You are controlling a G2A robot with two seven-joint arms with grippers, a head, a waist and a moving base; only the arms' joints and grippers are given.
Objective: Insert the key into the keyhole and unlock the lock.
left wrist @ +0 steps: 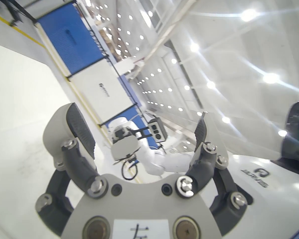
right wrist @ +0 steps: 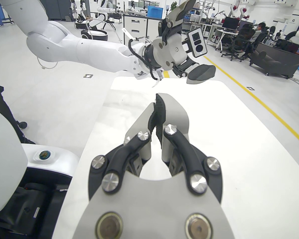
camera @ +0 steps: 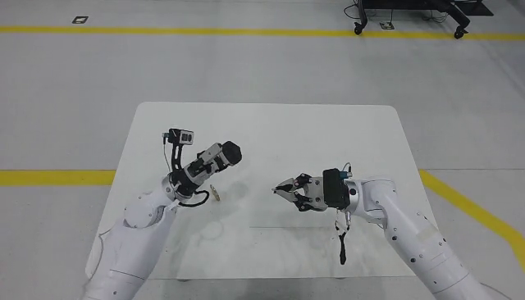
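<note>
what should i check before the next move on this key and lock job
1. Left gripper open, nothing between its pads: ok.
2. Right gripper shut: ok; key held in it: cannot tell.
3. Small brass piece lying on the table below the left gripper, key or lock: cannot tell.
4. Keyhole facing: cannot tell.
5. The two grippers apart over the table: ok.
</note>
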